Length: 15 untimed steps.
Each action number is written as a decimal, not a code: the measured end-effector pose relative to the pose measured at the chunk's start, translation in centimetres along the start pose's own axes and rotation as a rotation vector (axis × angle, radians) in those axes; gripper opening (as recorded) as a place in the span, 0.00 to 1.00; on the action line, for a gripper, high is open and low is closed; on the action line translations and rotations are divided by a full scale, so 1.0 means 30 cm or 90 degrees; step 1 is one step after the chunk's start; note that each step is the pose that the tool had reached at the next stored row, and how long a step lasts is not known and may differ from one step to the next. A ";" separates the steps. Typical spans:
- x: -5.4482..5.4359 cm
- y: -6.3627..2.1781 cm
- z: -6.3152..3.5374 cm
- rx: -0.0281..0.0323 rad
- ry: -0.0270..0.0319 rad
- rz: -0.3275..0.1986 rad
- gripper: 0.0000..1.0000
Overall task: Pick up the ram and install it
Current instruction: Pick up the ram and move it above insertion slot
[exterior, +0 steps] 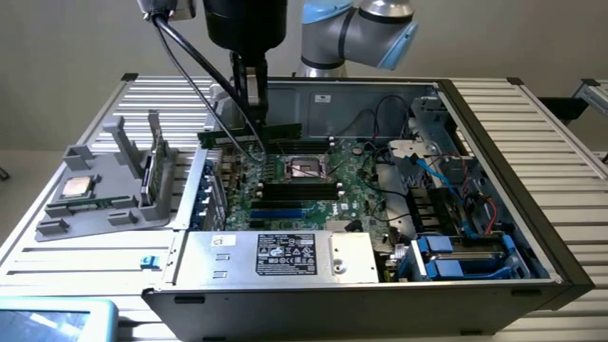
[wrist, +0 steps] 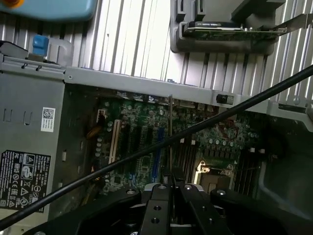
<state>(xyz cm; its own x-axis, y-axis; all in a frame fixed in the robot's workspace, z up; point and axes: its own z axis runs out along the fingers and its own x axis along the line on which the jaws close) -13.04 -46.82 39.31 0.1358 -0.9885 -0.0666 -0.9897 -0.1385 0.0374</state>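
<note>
Pincer, we note, is clamped on the ram over the motherboard, at 11 o'clock from the processor socket.

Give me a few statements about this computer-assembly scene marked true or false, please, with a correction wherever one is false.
1. The gripper is shut on the ram. True.
2. The silver processor chip sits inside the computer case. False: it lies on the grey holder, outside the case at the exterior view's left.
3. The ram lies on the grey holder. False: the gripper holds it over the motherboard, inside the case.
4. The computer case is open, with the motherboard exposed. True.
</note>
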 end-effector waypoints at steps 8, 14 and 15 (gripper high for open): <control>0.003 -0.067 -0.002 0.0001 0.0000 0.002 0.11; 0.005 -0.089 -0.003 0.0001 0.0000 0.002 0.11; 0.005 -0.092 -0.003 0.0002 -0.0001 0.002 0.11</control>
<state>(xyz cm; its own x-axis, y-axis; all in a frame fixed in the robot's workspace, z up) -10.28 -46.58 39.29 0.1325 -0.9889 -0.0667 -0.9901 -0.1352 0.0374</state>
